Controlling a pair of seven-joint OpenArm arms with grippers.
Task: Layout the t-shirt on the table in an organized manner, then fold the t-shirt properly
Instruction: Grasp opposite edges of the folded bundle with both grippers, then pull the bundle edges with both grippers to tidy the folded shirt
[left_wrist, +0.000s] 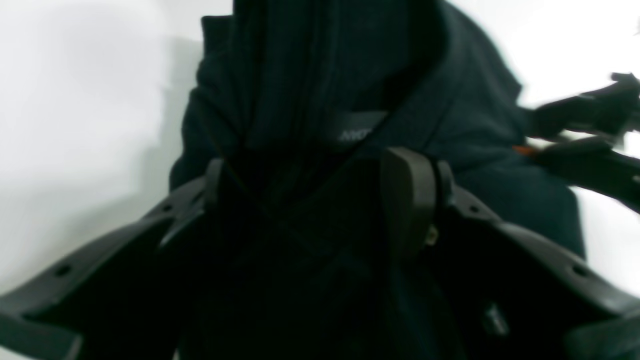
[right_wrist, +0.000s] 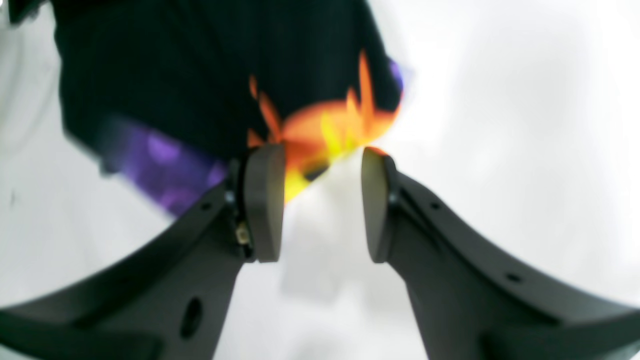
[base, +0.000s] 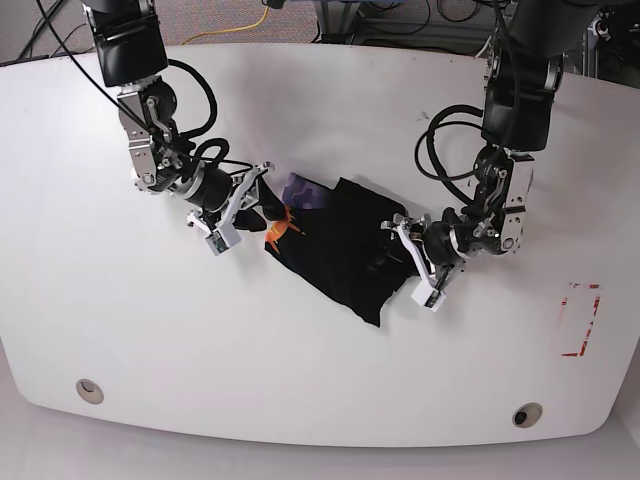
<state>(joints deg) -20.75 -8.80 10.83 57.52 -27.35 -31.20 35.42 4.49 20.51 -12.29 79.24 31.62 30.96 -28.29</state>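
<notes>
The black t-shirt (base: 340, 250) lies crumpled in the middle of the white table (base: 320, 380), with an orange and purple print showing at its left edge (base: 285, 225). My left gripper (base: 398, 250) sits at the shirt's right edge. In the left wrist view its fingers stand wide (left_wrist: 312, 170), with shirt fabric (left_wrist: 450, 125) bunched between them and the lettered collar (left_wrist: 357, 132) just beyond. My right gripper (base: 262, 200) is at the shirt's left edge. Its pads (right_wrist: 322, 155) are apart with bare table between them, and the printed hem (right_wrist: 330, 125) lies at their tips.
Red tape corner marks (base: 580, 320) lie at the table's right. Round grommet holes sit near the front edge at left (base: 89, 390) and right (base: 526, 415). Black cables loop from both arms above the table. The other arm's fingers (left_wrist: 585, 115) show at the right of the left wrist view.
</notes>
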